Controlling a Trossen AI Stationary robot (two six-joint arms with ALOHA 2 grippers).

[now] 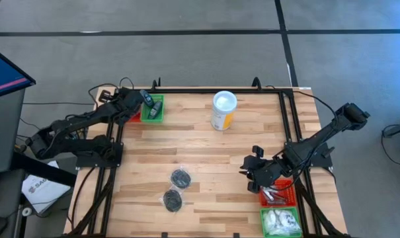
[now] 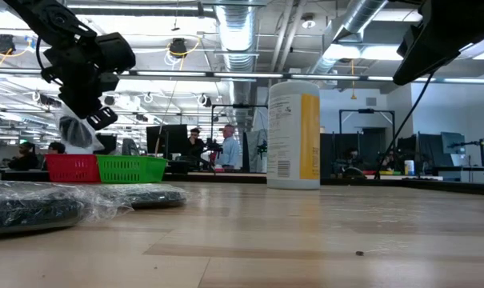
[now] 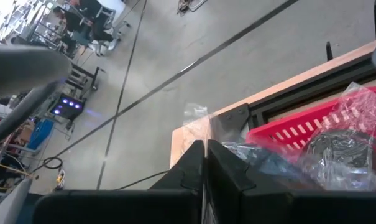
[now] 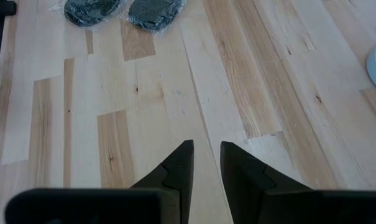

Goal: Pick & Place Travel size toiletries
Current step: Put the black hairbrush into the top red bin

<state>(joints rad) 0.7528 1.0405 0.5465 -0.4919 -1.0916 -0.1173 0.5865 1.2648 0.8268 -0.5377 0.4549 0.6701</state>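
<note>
1. My left gripper (image 1: pixel 119 95) hangs over the far-left corner of the table (image 1: pixel 206 152), above the red basket (image 3: pixel 312 127) and next to the green basket (image 1: pixel 153 110). Its fingers are pressed together on a crinkly clear wrap (image 3: pixel 262 155), pinching a wrapped toiletry I judge is bound for one of these baskets.
2. In the left wrist view the red basket already holds a dark wrapped puck (image 3: pixel 337 146), so I take this corner as the drop-off for pucks.
3. My right gripper (image 1: pixel 252 168) waits well above bare wood near the right edge, fingers slightly apart and empty. It points toward the two pucks still to be fetched.
4. Those two dark pucks (image 1: pixel 176 188) lie close together in clear wrap at the front middle of the table, well apart from every basket.
5. A second red basket (image 1: pixel 279 194) with silvery tubes and a second green basket (image 1: pixel 281 221) with white packets sit at the front-right corner, beside my right arm, so sorting looks split by kind.
6. The yellow canister (image 1: pixel 223 111) with its white lid stands upright at the far middle, out of my way. Its label carries small print I cannot read.
</note>
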